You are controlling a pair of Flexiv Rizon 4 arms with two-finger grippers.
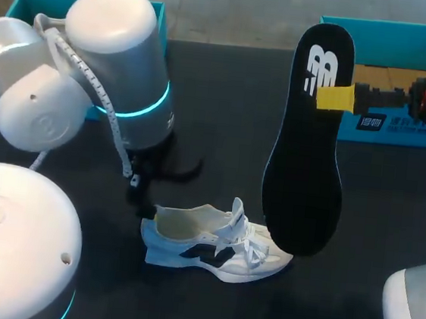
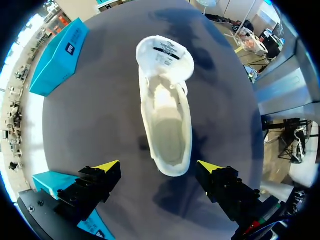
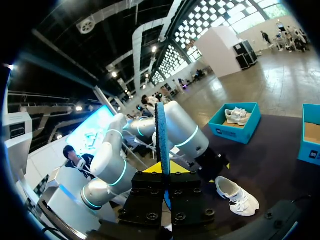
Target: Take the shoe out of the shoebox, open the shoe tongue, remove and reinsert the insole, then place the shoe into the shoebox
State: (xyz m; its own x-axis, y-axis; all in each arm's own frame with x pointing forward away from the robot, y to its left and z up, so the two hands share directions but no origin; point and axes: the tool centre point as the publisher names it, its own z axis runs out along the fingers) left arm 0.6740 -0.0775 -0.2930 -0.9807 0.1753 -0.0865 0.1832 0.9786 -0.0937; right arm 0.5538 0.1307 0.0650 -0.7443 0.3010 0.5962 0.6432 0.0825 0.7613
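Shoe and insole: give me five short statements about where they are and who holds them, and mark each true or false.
1. The right gripper is shut on the insole and holds it upright above the table. True.
2. The shoe lies inside a box. False: it stands on the table, outside the shoeboxes.
3. The left gripper is shut on the shoe's heel. False: it is open, with one finger on each side of the heel and clear of it.
4. The shoe has no insole in it. True.
5. The insole is white. False: it is black, and the shoe is white.
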